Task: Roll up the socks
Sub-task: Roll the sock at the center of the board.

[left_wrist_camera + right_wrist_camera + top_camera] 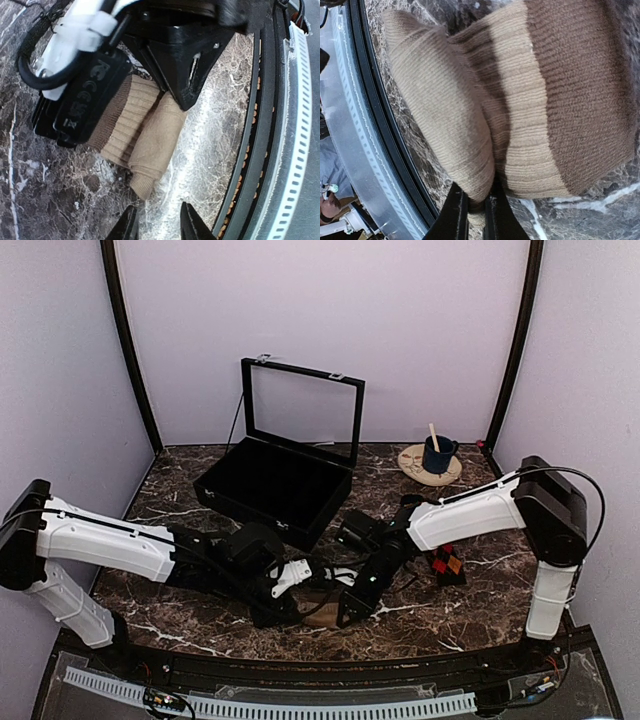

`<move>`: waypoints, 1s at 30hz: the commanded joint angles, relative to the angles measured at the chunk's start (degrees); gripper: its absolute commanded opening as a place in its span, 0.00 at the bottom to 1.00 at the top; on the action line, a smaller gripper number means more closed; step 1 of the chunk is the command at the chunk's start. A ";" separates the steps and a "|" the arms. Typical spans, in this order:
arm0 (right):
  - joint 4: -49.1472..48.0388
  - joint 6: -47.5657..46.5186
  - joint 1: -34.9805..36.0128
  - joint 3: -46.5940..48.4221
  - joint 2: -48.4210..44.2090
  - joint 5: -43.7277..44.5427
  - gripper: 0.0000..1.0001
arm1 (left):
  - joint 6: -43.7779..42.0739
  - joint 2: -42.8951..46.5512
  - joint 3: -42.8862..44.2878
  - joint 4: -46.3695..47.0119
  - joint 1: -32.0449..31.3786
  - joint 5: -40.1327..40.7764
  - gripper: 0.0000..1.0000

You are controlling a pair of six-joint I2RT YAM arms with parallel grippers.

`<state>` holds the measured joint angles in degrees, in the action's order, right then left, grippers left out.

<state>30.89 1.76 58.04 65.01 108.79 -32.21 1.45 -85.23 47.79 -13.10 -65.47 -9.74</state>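
Dark brown marble tabletop (200, 510) with white veins, pale lilac walls (330, 330) behind, and from above both arms reach in toward the front edge. Between them lies the tan-brown ribbed sock bundle (322, 602), the left gripper (285, 608) just to its left and the right gripper (347, 614) down on its right end. Behind stands the black rectangular box (270, 490) with its glass lid (300, 410) up, the inside too dark to tell any contents. Further right, a round wooden coaster (415, 468) carries a blue mug (437, 455) with a wooden stick (433, 433) standing in it. A small black sock piece with red-orange diamonds (447, 563) lies beside the right forearm, well apart from the bundle.

Over to the left wrist: its fingers (127, 227) are parted and hold nothing. The bundle lies just ahead of them, with the right gripper's black body on top of it.

Right wrist now: the fingers (455, 215) are nearly together, pinching a fold of the tan fabric, with a darker brown band to the right.
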 commanded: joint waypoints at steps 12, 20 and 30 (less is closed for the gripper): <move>6.81 -2.44 -2.64 3.55 2.50 -5.69 0.00 | -11.83 -8.59 7.97 -0.93 -7.77 14.78 0.31; 6.73 -2.64 -2.84 2.46 2.16 -6.86 0.00 | -14.85 -11.08 9.54 0.39 -9.16 18.35 0.32; 6.71 -3.03 -3.01 2.13 2.11 -7.60 0.00 | -17.15 -14.16 12.35 0.48 -10.46 19.19 0.32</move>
<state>37.26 -0.27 55.44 67.20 110.48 -38.13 -13.85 -99.00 58.26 -13.08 -75.33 8.73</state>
